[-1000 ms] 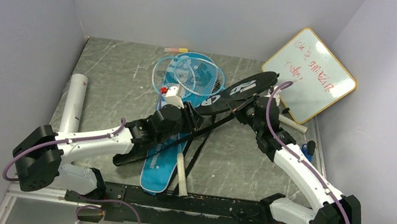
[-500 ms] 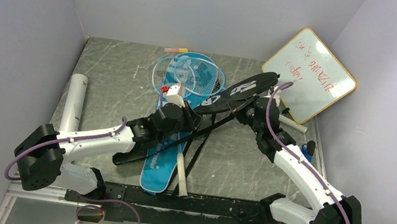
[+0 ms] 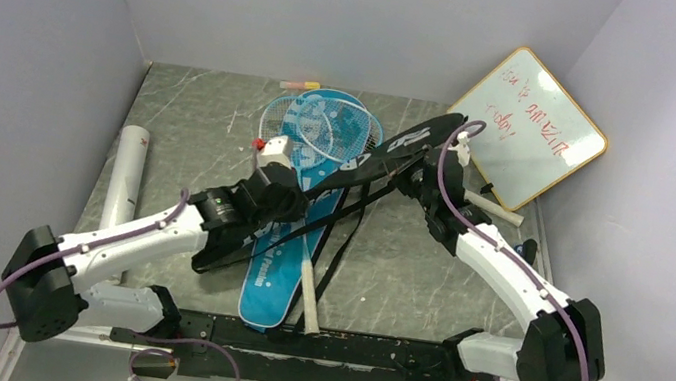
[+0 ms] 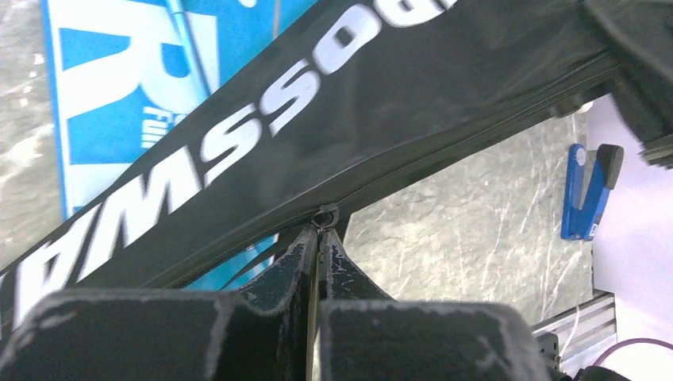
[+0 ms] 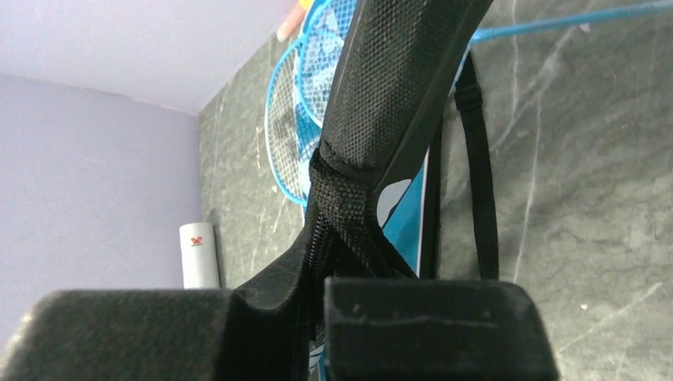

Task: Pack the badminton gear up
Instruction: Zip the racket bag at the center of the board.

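Observation:
The black bag with white lettering hangs tilted between both arms, its far end raised toward the whiteboard. My left gripper is shut on the bag's small metal zipper pull, and its fingertips are pressed together under the zipper line. My right gripper is shut on the black bag's woven strap. The blue bag lies flat beneath. Light-blue rackets rest on its far end. No shuttlecocks show.
An orange-rimmed whiteboard leans in the back right corner. A long white tube lies along the left wall. A white racket grip lies by the blue bag, and a blue clip lies near the right wall.
My left gripper closed on the zipper pull and moved left and away. My right arm moved slightly, keeping the black bag's far end at about the same height.

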Robot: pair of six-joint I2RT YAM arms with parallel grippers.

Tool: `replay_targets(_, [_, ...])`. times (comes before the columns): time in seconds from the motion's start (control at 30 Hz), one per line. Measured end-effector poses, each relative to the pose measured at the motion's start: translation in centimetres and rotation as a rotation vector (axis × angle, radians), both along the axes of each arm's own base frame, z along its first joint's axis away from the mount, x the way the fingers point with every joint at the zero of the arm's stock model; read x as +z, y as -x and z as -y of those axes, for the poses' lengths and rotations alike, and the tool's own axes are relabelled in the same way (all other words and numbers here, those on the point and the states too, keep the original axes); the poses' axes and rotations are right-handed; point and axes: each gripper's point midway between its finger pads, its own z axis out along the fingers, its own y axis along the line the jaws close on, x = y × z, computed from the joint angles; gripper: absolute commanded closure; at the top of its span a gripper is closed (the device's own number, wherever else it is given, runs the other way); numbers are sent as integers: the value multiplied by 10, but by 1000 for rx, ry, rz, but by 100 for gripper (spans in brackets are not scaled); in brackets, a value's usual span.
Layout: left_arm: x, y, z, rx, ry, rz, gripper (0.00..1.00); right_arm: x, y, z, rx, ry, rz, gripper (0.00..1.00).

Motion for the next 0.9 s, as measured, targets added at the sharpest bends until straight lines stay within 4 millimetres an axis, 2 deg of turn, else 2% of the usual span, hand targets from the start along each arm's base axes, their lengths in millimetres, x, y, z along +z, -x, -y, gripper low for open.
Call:
replay_targets(0.17, [-1,7,-22,-12,-27,-36,95,20,-20,5,-20,14,46,100])
replay_targets(0.33, [-26,23,-42,-37,-61,-103,95,30,-54,18,-44,38,70,100])
replay_targets(0.47, [-48,37,-53,-61,-86,-166,95,28,-83,22,-28,54,61,100])
replay_targets(0.63, [-60,48,-57,-104,-116,-207,95,26,-116,25,6,52,53,100])
replay_targets(0.9, [-64,58,-68,-130,-154,-221,95,21,-147,64,-14,39,48,100])
